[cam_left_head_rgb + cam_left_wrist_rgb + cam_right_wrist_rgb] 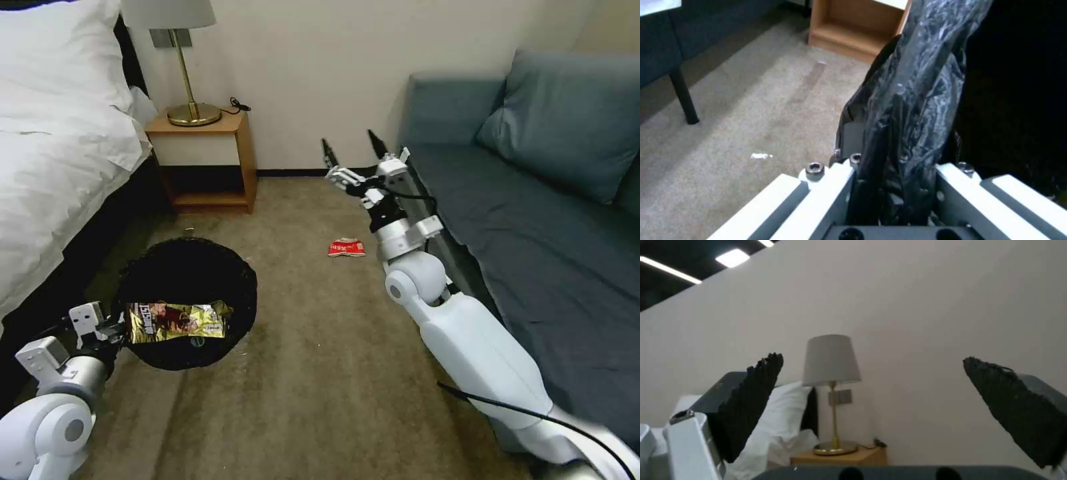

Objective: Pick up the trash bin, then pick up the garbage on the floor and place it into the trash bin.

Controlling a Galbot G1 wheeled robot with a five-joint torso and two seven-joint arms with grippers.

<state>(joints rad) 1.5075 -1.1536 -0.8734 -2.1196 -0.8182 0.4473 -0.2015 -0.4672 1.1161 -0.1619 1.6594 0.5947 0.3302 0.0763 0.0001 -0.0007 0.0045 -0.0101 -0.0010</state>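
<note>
- Open carpet [313, 373] lies all round the red-and-white packet [347, 248], with free approach from above and from the bed side.
- The sofa [533, 253] edge stands near the packet on the right.
- The trash bin [187, 267], clamped by the left gripper [110, 330], blocks the left floor beside the bed [60, 167].
- The nightstand [203, 163] closes the far corner.
- The right gripper [350, 150] hangs spread in free air above the packet.

Trash bin [187, 303]: near left above the carpet [313, 373], beside the bed [60, 147]; rim held by the left gripper [110, 330].
Snack wrapper [177, 320]: inside the trash bin.
Packet [347, 248]: on the carpet, centre, right of the bin.
Right gripper [350, 150]: raised beyond the packet, fingers apart.
Nightstand [203, 160]: far left, bearing the lamp [180, 60].
Sofa [533, 220]: right.
</note>
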